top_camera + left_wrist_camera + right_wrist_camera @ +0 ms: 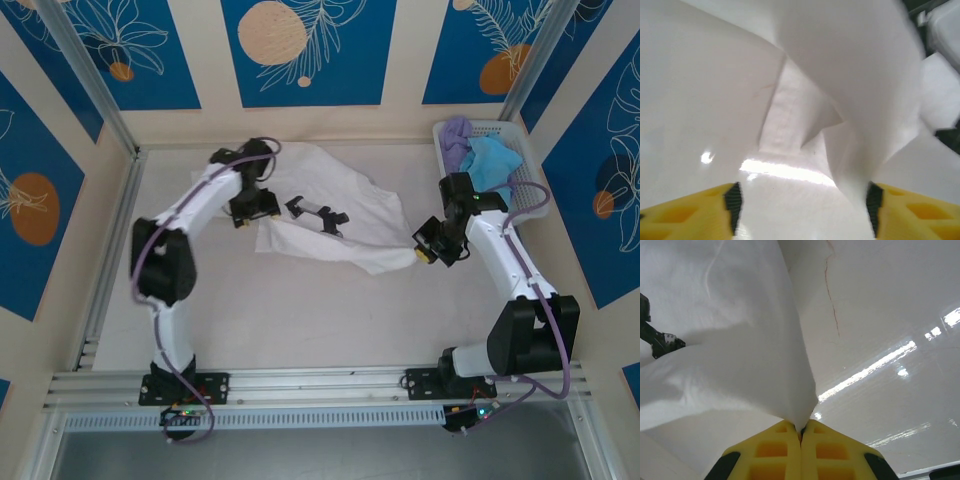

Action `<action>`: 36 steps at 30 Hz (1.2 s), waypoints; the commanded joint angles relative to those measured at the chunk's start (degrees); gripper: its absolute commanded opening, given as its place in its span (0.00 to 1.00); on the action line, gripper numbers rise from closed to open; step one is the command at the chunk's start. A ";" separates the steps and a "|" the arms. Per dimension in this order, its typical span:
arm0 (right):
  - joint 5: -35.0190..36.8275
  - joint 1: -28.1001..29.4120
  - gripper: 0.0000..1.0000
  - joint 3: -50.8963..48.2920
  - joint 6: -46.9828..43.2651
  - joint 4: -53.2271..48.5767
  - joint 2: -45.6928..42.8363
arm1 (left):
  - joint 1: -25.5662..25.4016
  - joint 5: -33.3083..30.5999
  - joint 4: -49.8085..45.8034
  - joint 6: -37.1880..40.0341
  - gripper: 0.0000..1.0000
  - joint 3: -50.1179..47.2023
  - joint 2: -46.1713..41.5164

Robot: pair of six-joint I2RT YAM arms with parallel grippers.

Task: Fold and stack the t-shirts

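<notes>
From above, you have the white t-shirt lying crumpled and part-spread on the surface, toward the back, with its dark mark facing up near the middle. The left gripper sits at the shirt's left edge and the right gripper at its lower right corner. The light blue t-shirt and lavender t-shirt are bunched in the basket at the far right.

In the left wrist view, the left gripper has its jaws apart. A fold of the white t-shirt hangs between them and seems to brush the right-hand pad, though blur makes that uncertain.

In the right wrist view, the right gripper has its jaws together, pinching a peak of the white t-shirt, which fans out from the grip in soft creases.

Expect the cloth to be light, limp and prone to sagging, so one grip alone will likely let it droop. Take it at hems or corners, pinching a single layer, and keep it taut between both grippers.
</notes>
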 commanded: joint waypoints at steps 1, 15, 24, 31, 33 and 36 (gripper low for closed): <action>-2.43 -0.10 0.00 -1.80 -1.54 0.45 0.27 | 1.34 3.51 8.44 -6.40 0.71 -11.16 -6.55; -2.34 -0.01 0.00 -4.48 -3.17 2.17 -1.13 | 2.75 8.33 17.68 -14.74 0.51 -24.42 -4.73; -3.06 0.25 0.00 -5.42 -3.51 2.62 -1.64 | 2.77 4.90 17.92 -13.64 0.43 -20.57 1.85; -1.40 0.25 0.00 -5.36 -4.65 2.21 -0.84 | 2.81 3.81 16.98 -10.20 0.20 -15.70 7.32; -0.38 0.25 0.00 -5.26 -5.00 2.01 -0.42 | 2.86 2.96 16.81 -9.63 0.12 -15.40 8.08; 0.27 0.09 0.00 -5.26 -5.67 1.93 -0.12 | 2.89 0.57 15.56 -8.01 0.01 -15.20 8.42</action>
